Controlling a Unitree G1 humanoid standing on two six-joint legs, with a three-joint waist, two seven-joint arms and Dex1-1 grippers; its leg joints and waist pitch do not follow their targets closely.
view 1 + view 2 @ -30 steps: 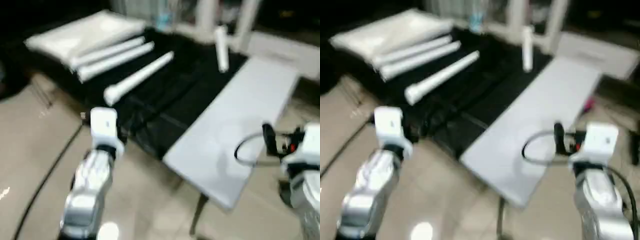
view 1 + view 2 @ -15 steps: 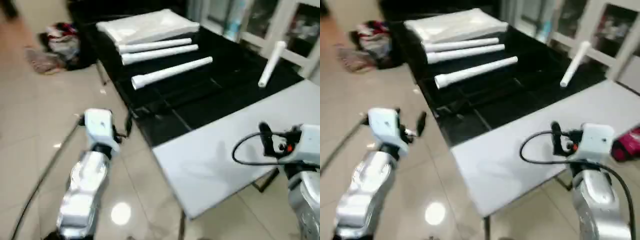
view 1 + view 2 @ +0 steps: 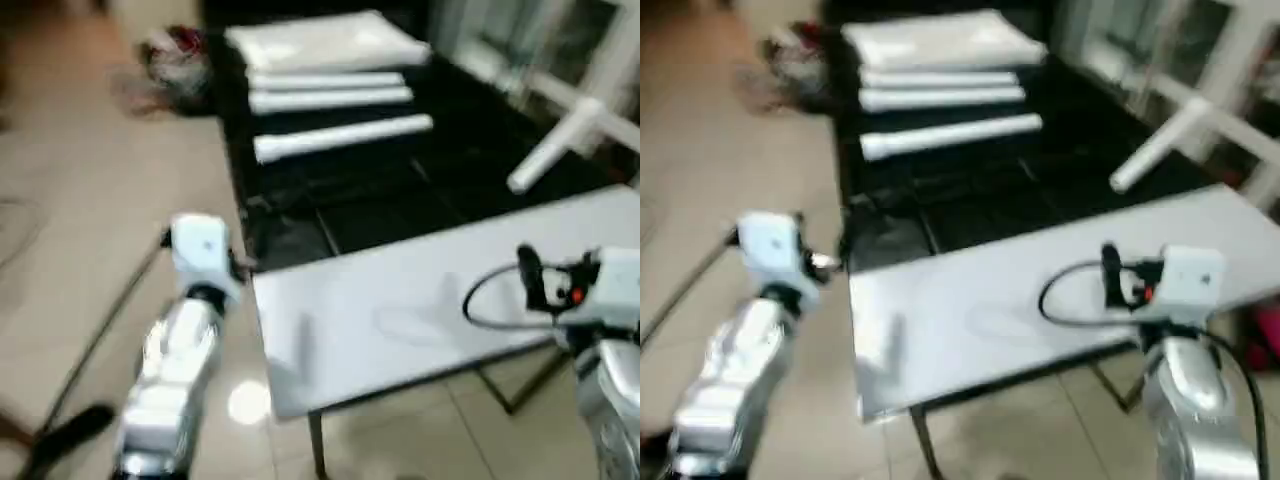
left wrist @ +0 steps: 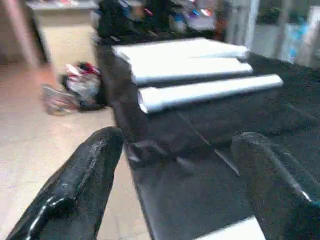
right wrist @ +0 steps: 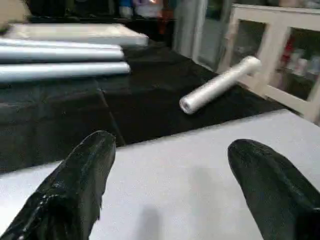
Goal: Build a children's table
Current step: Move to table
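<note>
So both grippers are empty with fingers spread wide, nothing pinched. The left gripper [image 4: 170, 185] hangs over the floor off the corner of the black cloth-covered table [image 3: 400, 200], and the right gripper [image 5: 175, 190] hovers above the plain grey work table [image 3: 400, 310], which sits nearer the robot.

All the parts are out ahead on the black table. The white plastic rectangular tabletop [image 3: 325, 42] lies at the far end, with two long white tapered tube legs [image 3: 330, 90] right beside it and a third white tube leg [image 3: 345, 138] a bit nearer, all three with long axes running across the view, side to side. The fourth white tube leg [image 3: 555, 150] lies off alone to the right, angled diagonally, well apart from the rest.

I'd say the left arm is nearer the third leg and the right arm nearer the stray one. Nothing sits between grippers and legs, but the grey table is in front of the right arm, so it'd have to reach over it. Far left on the floor there's a heap of clothes or bags [image 3: 170, 60], out of the way
</note>
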